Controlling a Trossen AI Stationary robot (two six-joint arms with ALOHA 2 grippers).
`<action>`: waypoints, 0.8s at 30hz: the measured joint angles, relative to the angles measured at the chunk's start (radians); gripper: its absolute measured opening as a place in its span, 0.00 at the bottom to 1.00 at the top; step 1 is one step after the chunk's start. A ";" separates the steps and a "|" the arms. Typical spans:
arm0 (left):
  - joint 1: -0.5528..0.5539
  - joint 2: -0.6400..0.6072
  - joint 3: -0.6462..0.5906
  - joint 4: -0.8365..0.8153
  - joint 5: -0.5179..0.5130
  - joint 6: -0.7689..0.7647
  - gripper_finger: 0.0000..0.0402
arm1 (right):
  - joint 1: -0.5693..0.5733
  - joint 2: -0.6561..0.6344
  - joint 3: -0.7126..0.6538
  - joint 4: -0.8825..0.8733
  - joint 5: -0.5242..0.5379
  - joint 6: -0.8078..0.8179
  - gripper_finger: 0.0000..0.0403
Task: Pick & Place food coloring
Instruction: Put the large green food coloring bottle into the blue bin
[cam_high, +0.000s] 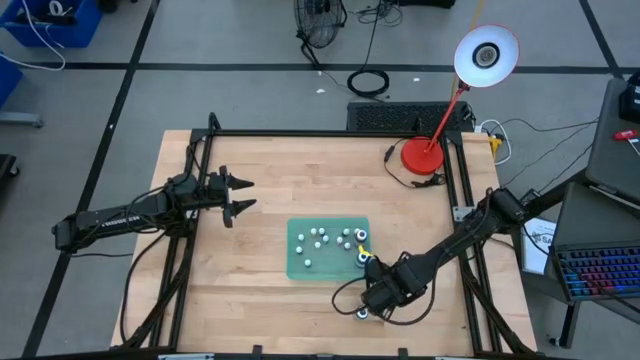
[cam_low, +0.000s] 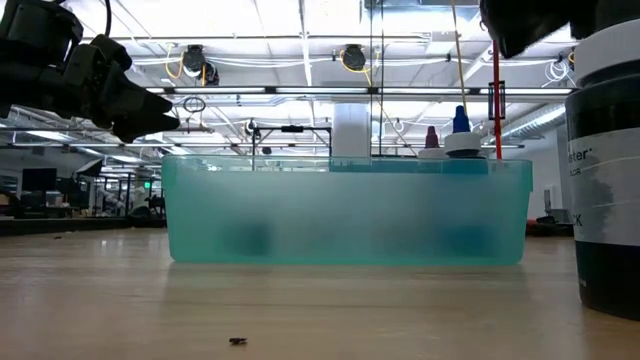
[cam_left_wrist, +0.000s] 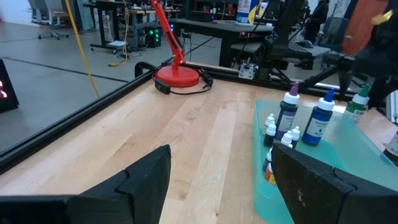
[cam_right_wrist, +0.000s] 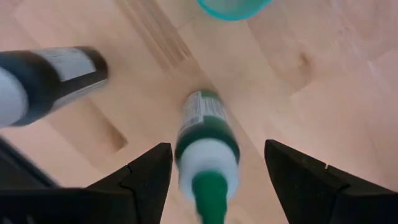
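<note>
Food coloring bottles sit in two groups. Most stand upright inside the green tray (cam_high: 296, 262) at the middle of the table (cam_high: 260, 180): about a dozen small whitish caps scattered over its floor in the high view, and in the left wrist view two taller ones with purple and blue tops (cam_left_wrist: 323, 118) rise among tiny white-capped ones. The tray is deep-walled and translucent, so it keeps the upright bottles corralled together.

Two more bottles are outside it, on the bare wood near the table's front edge, to the right of the tray's near corner. The right wrist view shows a green bottle (cam_right_wrist: 207, 140) with a white collar and green tip standing directly between the right gripper (cam_high: 368, 306) fingers, which are spread wide on either side and do not touch it. A dark bottle (cam_right_wrist: 53, 78) with a white label stands just beside it. Judging by this, the right gripper is either just letting go of the green bottle or is lined up to take it; the frames alone do not settle which. The bottle stands on its own base, so the fingers are not bearing it.

The left gripper (cam_high: 238, 195) hovers over the far left part of the table, well apart from the tray, fingers spread and holding nothing, apparently waiting.

A red desk lamp (cam_high: 424, 153) stands at the far right corner.
</note>
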 joint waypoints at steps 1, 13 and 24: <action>0.000 0.000 0.000 0.000 0.000 0.000 0.68 | -0.002 0.000 -0.016 0.022 0.000 0.000 0.60; 0.000 0.000 0.000 0.000 0.000 0.000 0.68 | -0.026 0.000 -0.071 0.100 -0.105 0.051 0.39; 0.000 0.000 0.000 0.000 0.000 0.000 0.68 | -0.025 -0.029 -0.038 0.233 -0.005 -0.112 0.33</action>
